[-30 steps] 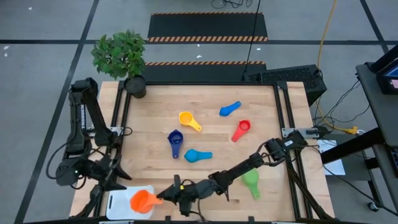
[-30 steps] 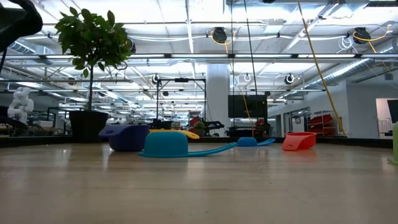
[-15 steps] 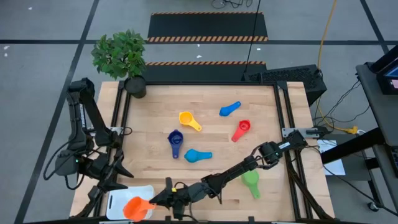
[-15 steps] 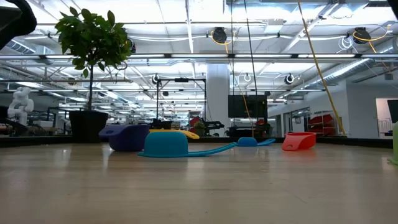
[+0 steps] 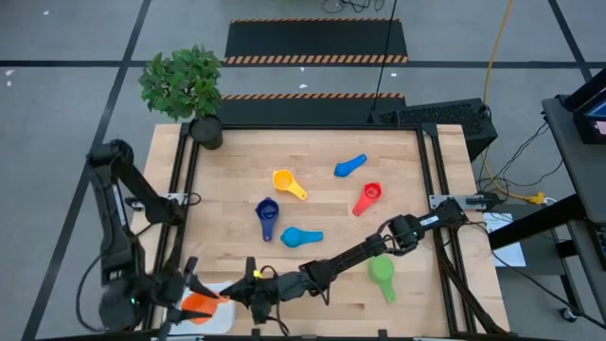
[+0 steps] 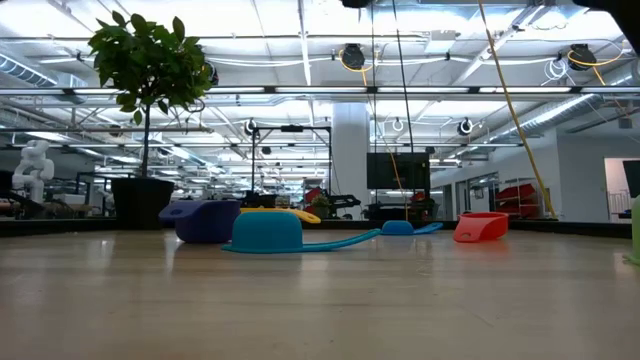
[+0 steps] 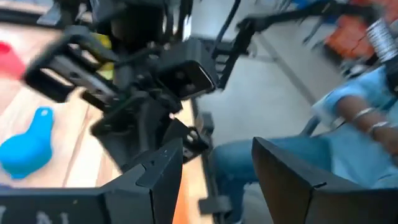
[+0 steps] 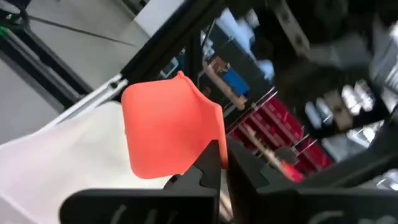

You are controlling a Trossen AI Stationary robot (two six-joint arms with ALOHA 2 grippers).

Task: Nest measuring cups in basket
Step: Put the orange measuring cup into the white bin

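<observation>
The orange cup [image 5: 198,306] had slid further left, now over the white basket [image 5: 223,317] at lower left, pinched by the right gripper [image 5: 230,296]. Left gripper [image 5: 180,282] hovered beside it, fingers spread.

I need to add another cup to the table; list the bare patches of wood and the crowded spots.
Bare: the strip along the far edge between the dark plant pot and the light blue plastic cup. Crowded: the middle cluster around the dark blue plastic cup, and the white plastic basket corner, where both arms meet.
</observation>
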